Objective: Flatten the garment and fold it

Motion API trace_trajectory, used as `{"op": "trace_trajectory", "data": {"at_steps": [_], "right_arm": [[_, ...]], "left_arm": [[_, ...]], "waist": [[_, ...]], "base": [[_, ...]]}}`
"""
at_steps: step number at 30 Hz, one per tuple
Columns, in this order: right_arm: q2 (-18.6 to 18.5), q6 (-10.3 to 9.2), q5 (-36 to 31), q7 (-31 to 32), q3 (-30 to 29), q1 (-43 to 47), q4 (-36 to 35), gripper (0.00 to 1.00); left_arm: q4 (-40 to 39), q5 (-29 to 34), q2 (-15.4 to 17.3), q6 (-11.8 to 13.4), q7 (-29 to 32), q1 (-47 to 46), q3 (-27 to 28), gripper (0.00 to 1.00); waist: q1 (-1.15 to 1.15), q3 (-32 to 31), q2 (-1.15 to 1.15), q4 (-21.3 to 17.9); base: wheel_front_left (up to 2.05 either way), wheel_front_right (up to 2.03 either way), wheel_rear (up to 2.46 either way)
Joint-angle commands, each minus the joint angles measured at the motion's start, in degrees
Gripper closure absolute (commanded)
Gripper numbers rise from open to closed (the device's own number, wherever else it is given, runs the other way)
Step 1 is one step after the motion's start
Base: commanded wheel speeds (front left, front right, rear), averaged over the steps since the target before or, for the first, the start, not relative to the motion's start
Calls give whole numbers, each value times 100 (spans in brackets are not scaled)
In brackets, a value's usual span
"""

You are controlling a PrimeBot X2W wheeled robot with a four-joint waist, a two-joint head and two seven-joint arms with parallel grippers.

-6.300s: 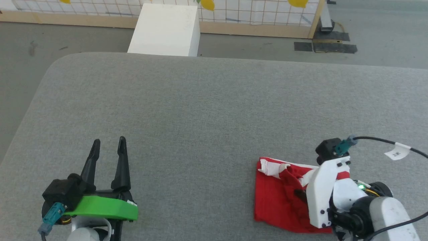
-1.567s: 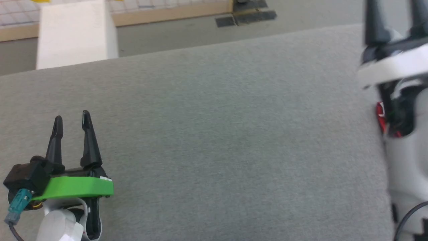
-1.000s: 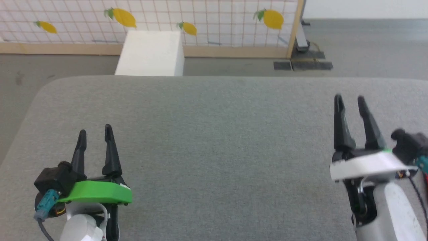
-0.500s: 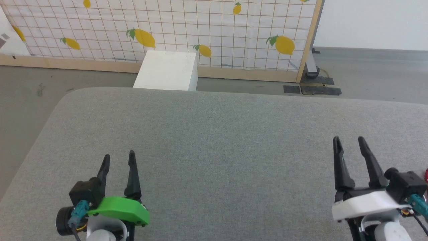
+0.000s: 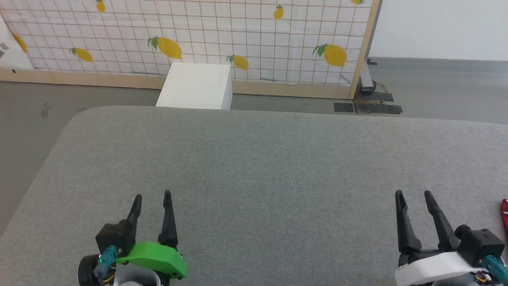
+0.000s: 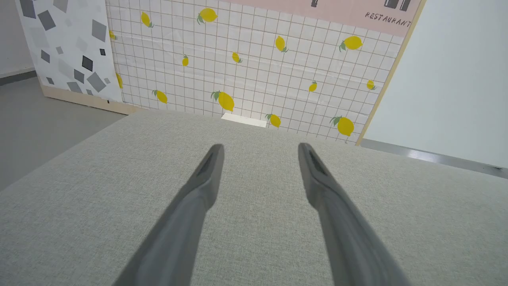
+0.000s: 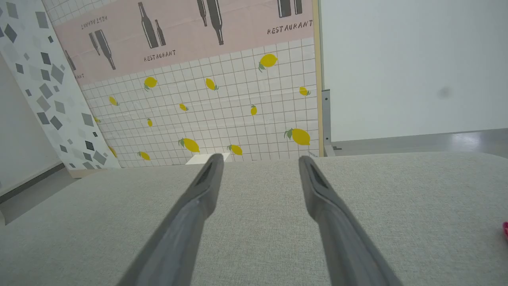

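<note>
The right hand [image 5: 412, 194] rests at the near right of the grey fabric-covered bench [image 5: 254, 159], its fingers spread, holding nothing and pointing toward the far edge. The garment [image 5: 505, 212] lies on the bench to this hand's right, near its wrist. It shows as a bright-red sliver with a trace of white, cut off by the frame edge. Its long axis and whether it is flat or bunched cannot be told. The left hand [image 5: 152, 195], likewise spread and empty, sits at the near left, well apart from the garment, so the right arm is clearly the nearer.
</note>
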Motion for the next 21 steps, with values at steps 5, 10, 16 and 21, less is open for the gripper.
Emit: {"op": "trace_trajectory", "data": {"at_steps": [5, 10, 16, 21], "right_arm": [[-4, -8, 69, -33, 82, 103, -49, 0], [-4, -8, 93, -33, 90, 97, -51, 0], [1, 0, 92, 4, 81, 58, -16, 100], [1, 0, 55, 43, 85, 46, -29, 100]], "left_arm": [[16, 45, -32, -47, -21, 98, -23, 0], [46, 92, -41, -84, -21, 93, -51, 0], [32, 0, -24, -79, 8, 43, -44, 100], [-3, 40, -27, -81, 48, 47, -31, 100]], "waist": [[1, 23, 0, -39], [1, 30, 0, -56], [1, 30, 0, -64], [1, 38, 0, -78]], "base": [[0, 0, 0], [0, 0, 0], [0, 0, 0], [0, 0, 0]]}}
